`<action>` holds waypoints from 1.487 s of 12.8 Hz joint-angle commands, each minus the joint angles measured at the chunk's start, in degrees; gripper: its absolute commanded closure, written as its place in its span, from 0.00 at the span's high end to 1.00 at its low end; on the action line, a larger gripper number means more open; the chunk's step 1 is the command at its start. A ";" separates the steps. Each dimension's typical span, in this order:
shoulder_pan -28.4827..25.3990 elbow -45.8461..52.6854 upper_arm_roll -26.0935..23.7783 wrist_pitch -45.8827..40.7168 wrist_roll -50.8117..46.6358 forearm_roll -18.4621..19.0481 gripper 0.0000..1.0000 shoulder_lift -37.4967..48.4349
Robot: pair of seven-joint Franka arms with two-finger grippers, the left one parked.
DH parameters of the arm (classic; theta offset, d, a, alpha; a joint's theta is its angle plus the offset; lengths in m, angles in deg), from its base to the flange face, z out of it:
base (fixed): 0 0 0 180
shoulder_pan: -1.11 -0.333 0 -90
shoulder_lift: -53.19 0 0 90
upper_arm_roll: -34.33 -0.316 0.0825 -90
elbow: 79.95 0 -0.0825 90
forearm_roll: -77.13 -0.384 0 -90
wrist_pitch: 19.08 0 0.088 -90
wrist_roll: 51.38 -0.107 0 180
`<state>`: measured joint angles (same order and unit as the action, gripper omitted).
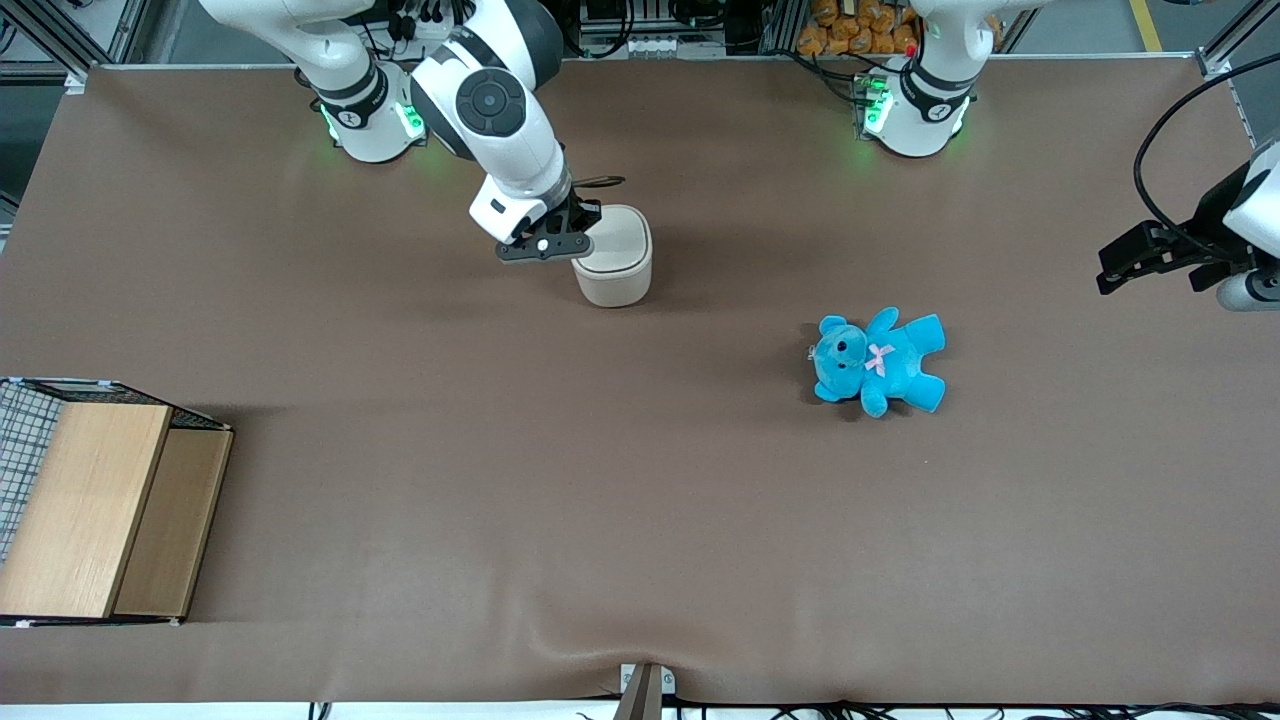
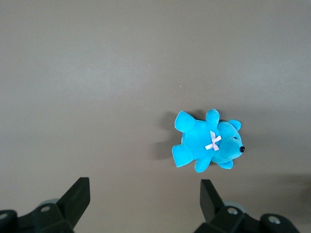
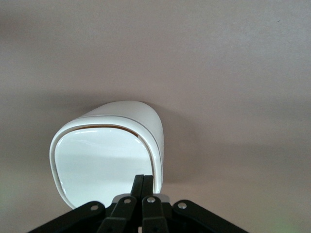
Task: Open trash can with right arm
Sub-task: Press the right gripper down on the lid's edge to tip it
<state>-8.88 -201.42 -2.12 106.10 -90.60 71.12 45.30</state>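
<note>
Right wrist view: claw (image 3: 144, 187) (fingers pressed together, gripping nothing) is sitting at lid edge of trash can (image 3: 109, 155) on tabletop (image 3: 233, 73).

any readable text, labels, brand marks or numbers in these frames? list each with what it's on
None can be read.
Trash can: plain cream-white lid and body, no label or brand mark.
Blue teddy bear: only a pink bow, no tag text.
Right arm's gripper, fingers shut at the trash can's lid edge: no lettering shows.
Arm bases: small dark marks on the collars, too small to read.
</note>
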 commanded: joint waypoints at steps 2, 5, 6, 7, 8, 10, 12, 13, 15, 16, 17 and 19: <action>-0.82 -1.48 -0.02 3.66 -2.26 2.22 0.00 -1.86; -1.61 -1.49 -0.02 4.81 -5.16 6.17 0.00 -3.96; -2.13 -1.49 -0.02 5.51 -5.86 6.79 0.00 -4.67; -2.40 -1.49 -0.02 6.12 -6.56 7.14 0.00 -5.28; -2.49 -1.49 -0.02 6.39 -6.66 7.84 0.00 -5.90; -2.49 -1.57 -0.02 7.53 -7.36 8.90 0.00 -7.13; -2.58 -1.57 -0.02 7.97 -7.54 10.13 0.00 -7.92; -2.32 -1.57 -0.02 7.80 -7.54 10.13 0.00 -7.84; -2.14 -0.35 -0.11 6.31 -8.93 9.79 0.00 -7.75; -2.22 2.53 -0.11 2.65 -11.38 9.87 0.00 -7.75; -2.31 6.21 -0.37 -3.13 -11.93 9.44 0.00 -7.75; -2.14 11.94 -2.56 -9.76 -13.06 7.69 0.00 -7.75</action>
<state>-10.94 -195.67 -2.71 101.73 -100.74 78.85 39.09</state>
